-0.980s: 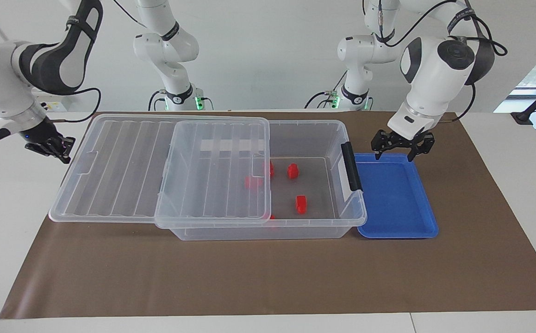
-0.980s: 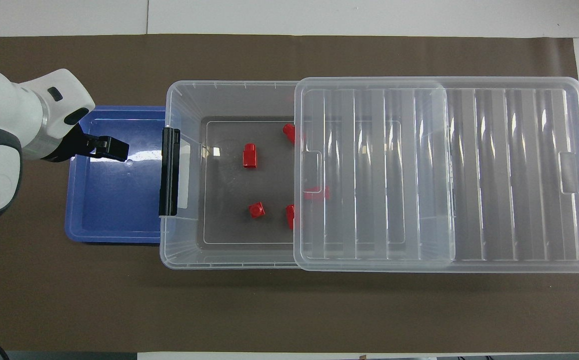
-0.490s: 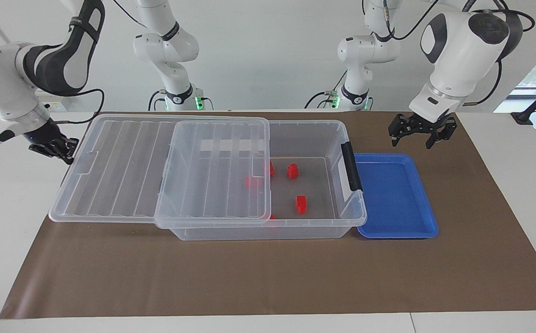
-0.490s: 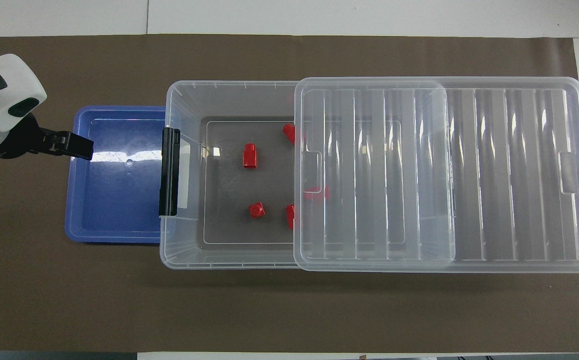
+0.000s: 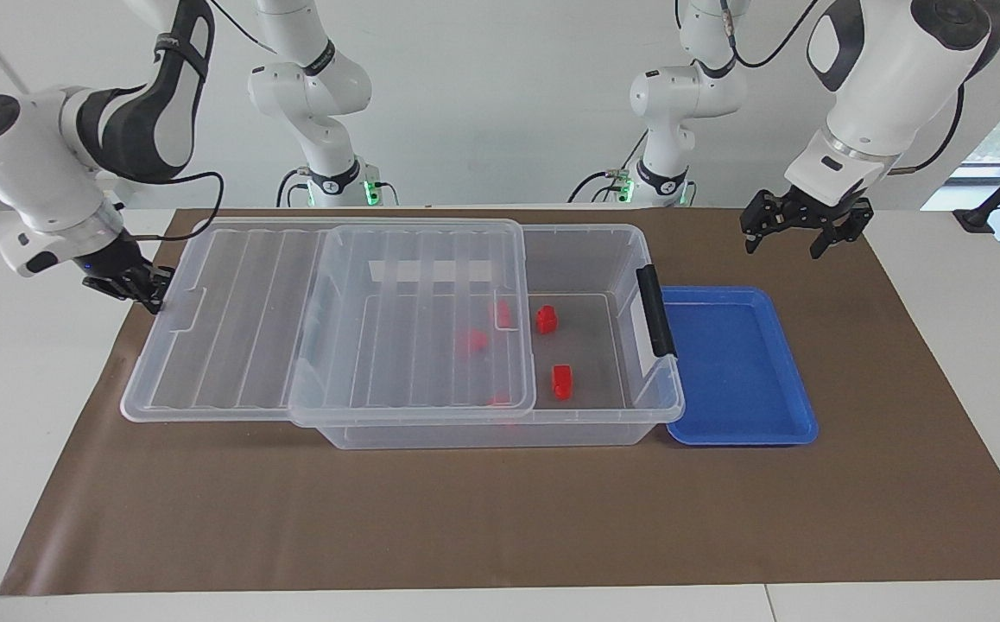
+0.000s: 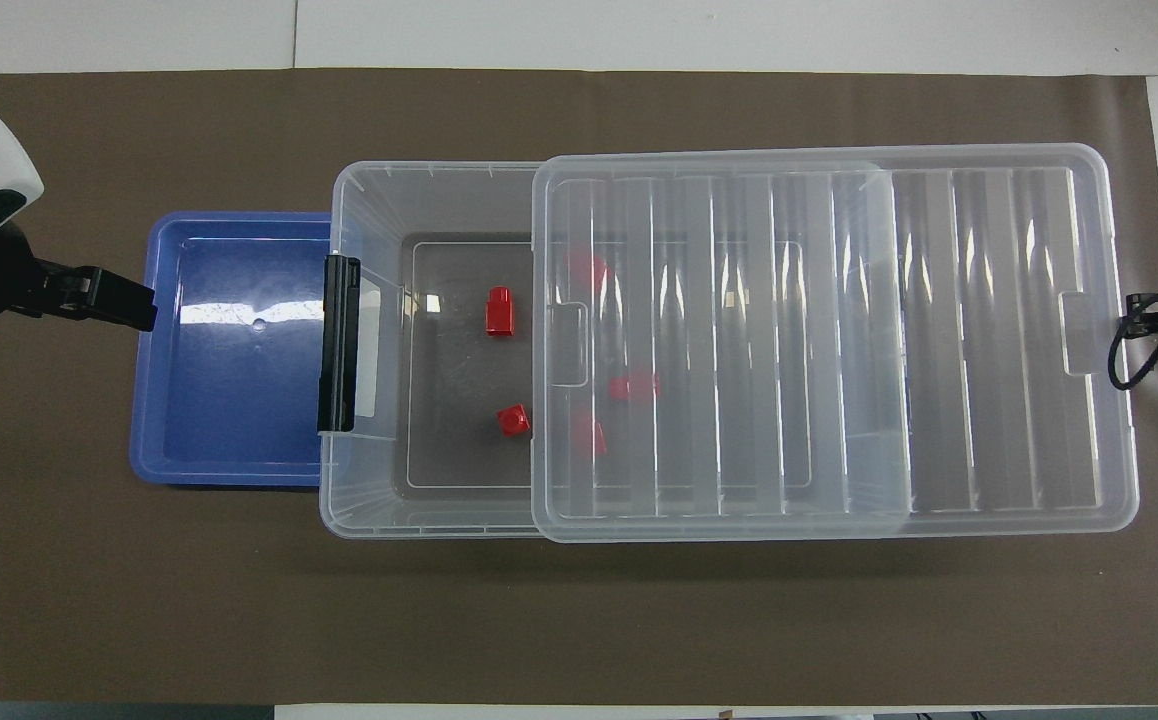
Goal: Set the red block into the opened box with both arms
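Right pincer [image 5: 148, 289], clenched, presses the lid [image 5: 327, 320] end; the lid's long axis runs along the box [image 5: 604, 250]. Left pincer [image 5: 798, 231], released, hangs over the surface, empty.

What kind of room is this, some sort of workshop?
Most likely a robotics lab. Several white robot arms stand around one table covered by a brown mat, and the props are simple: a clear box holding red blocks.
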Robot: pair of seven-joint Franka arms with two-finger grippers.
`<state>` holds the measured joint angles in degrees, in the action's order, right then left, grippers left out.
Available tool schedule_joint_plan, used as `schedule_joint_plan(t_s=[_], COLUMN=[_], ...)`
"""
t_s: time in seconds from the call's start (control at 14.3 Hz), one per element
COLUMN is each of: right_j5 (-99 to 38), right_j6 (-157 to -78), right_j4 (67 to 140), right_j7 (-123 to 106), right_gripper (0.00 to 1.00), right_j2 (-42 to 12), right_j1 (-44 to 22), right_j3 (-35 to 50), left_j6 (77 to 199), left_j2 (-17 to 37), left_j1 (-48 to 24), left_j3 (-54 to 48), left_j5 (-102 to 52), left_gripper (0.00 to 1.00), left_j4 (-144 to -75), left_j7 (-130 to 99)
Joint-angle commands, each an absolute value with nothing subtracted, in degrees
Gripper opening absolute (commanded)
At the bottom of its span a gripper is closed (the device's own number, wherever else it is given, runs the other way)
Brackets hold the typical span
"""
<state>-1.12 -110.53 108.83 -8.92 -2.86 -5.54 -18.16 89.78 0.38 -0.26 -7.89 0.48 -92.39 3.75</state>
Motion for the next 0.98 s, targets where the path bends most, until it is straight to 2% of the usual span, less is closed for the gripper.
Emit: schedule_joint_plan(t_s=[0.0, 0.91], right_j5=[-1.67, -1.67], right_j6=[-111.18, -111.53], right_j4=[111.00, 112.32], right_j7=[-4.05, 13.43], right_gripper=[0.00, 0.00], right_j2=[-1.50, -0.70], right_j1=[-6.33, -6.42], right_j3=[-15.56, -4.31], left_j6=[89.38, 89.83], left_j2=[-2.02, -2.02], left_j1=[0.18, 0.18], left_j3=[-7.82, -7.56], left_j5=[-0.88, -0.97], left_gripper=[1.00, 1.00], left_j4=[-95.10, -94.31], left_j7=[4.31, 4.75])
